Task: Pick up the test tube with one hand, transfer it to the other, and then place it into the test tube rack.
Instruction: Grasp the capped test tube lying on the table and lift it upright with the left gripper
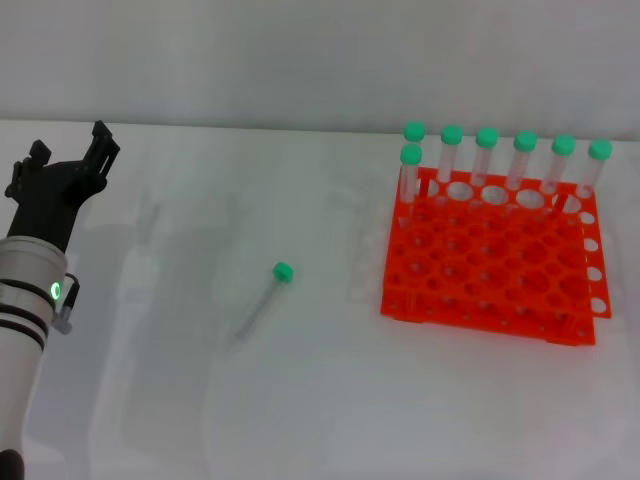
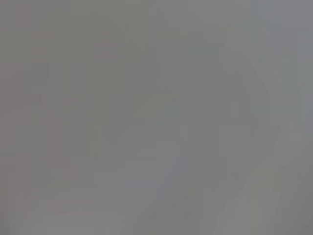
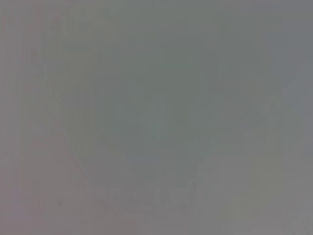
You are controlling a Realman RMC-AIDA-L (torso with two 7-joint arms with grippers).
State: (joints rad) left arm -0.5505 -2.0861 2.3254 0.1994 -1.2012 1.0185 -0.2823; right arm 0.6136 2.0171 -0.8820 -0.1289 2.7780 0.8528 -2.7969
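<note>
The test tube (image 1: 262, 300) lies on the white table at centre left, its green cap (image 1: 283, 271) pointing toward the far side. The orange test tube rack (image 1: 490, 265) stands at the right, with several green-capped tubes (image 1: 485, 160) upright in its back rows. My left gripper (image 1: 70, 148), black on a thick white arm with a green light, hovers at the far left, well to the left of the lying tube, open and empty. My right gripper is out of view. Both wrist views show only blank grey.
The white table (image 1: 330, 400) stretches across the view, with a pale wall behind it. Bare surface lies between the tube and the rack.
</note>
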